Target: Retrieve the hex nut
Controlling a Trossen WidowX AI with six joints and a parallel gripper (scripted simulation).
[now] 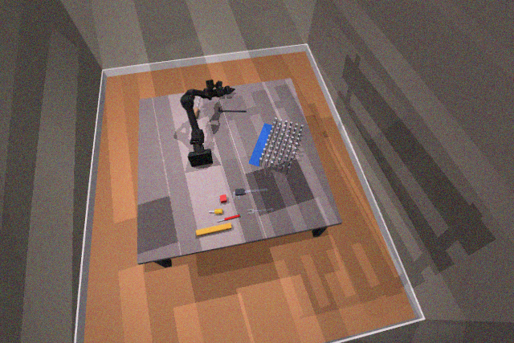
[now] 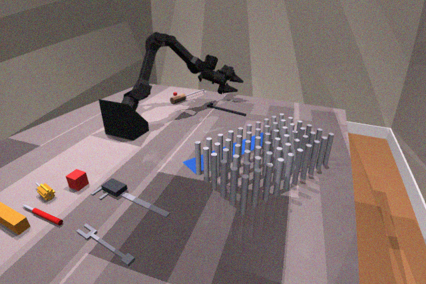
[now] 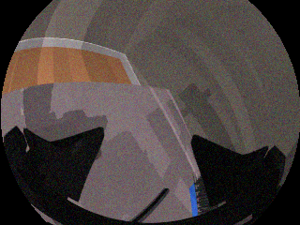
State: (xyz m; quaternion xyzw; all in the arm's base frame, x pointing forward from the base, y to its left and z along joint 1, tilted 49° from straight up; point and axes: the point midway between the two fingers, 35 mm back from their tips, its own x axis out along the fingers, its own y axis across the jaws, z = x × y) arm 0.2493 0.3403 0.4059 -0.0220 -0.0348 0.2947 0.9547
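My gripper point(image 1: 234, 90) point(image 2: 239, 86) point(image 3: 149, 137) is open and empty, raised above the far part of the table. A black rod with a short bent end point(image 1: 233, 111) point(image 2: 227, 110) point(image 3: 152, 204) lies on the table, below and to one side of the gripper. The upright metal spacers point(image 2: 243, 191) stand in a dense field. The blue taped strip point(image 1: 259, 146) point(image 2: 191, 163) point(image 3: 193, 199) runs along the field's side nearer the arm base. I cannot make out the nut in any view; the spacers may hide it.
A wooden-handled tool point(image 2: 178, 98) lies at the far side, beside a small red object point(image 2: 175, 94). Toward the near side lie a black-blocked grey tool point(image 1: 239, 191) point(image 2: 114, 187), a grey fork point(image 2: 106, 245), a red cube point(image 1: 223, 198) point(image 2: 77, 179), a red screwdriver point(image 2: 47, 215) and a yellow bar point(image 1: 214, 229).
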